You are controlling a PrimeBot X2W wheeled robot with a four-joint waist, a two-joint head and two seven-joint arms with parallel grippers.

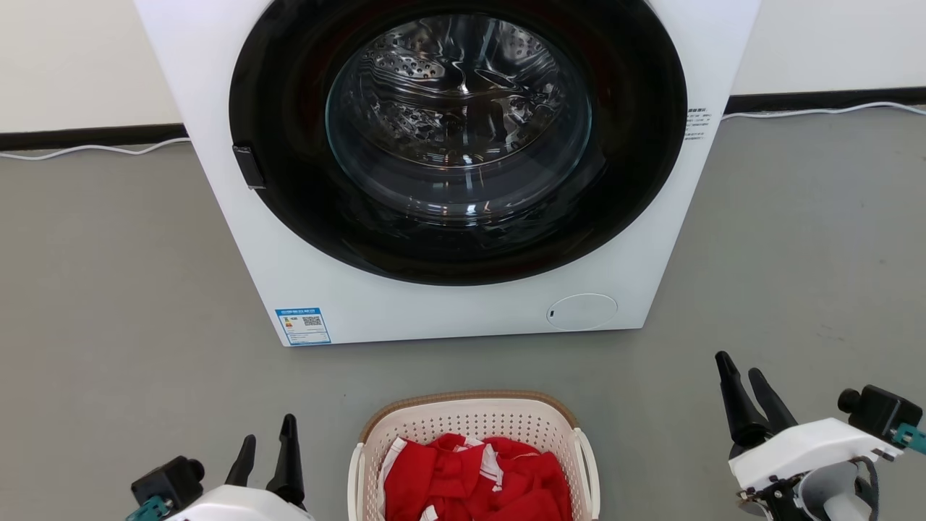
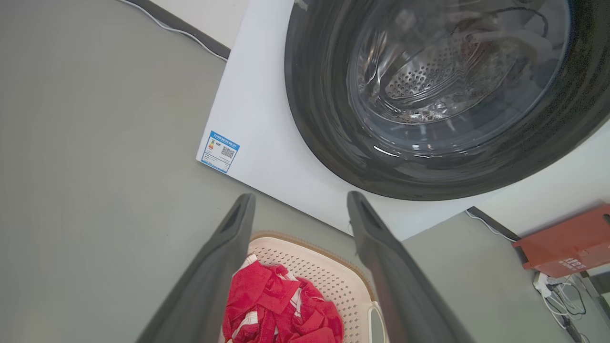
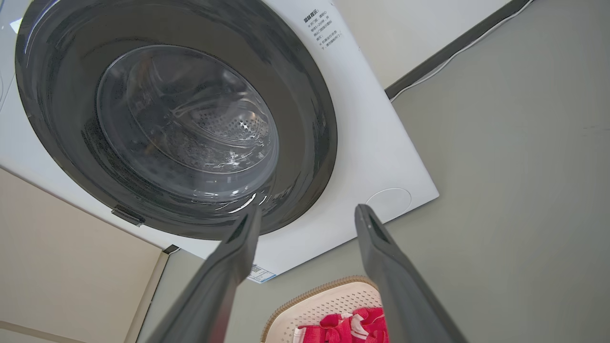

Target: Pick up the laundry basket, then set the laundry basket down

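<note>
— How do the grippers stand?
— The left gripper (image 1: 269,430) is low at the robot's left. Its two dark fingers are spread with a clear gap between them, and it holds nothing. The right gripper (image 1: 738,365) sits a bit farther forward on the other side. Its fingers are parted too and it's empty, which its own wrist view shows plainly.
— And the laundry basket?
— The laundry basket (image 1: 470,423) stands on the grey floor (image 1: 108,304) between the two grippers, apart from both and nearer the left one. It has cream perforated walls, a brown woven-look rim and a white loop handle (image 1: 589,463) on each side. The bottom edge of the head view cuts off its near end.
— Anything in it?
— Crumpled red cloth (image 1: 481,481) with white stripes, covering what I can see of the inside.
— What's beyond it?
— The washing machine (image 1: 434,311), white and facing the robot, a little way past the basket's far rim. Its round dark door (image 1: 289,217) looks shut, and the steel drum (image 1: 448,94) shows through the glass. There's a blue label (image 1: 304,325) at its lower left corner and a round flap (image 1: 581,312) at the lower right.
— Behind that?
— A pale wall with dark skirting and a white cable (image 1: 94,148) lying along its foot. In the left wrist view an orange-red box (image 2: 567,240) sits off to the machine's side, with a tangle of wires (image 2: 560,297) beside it.
</note>
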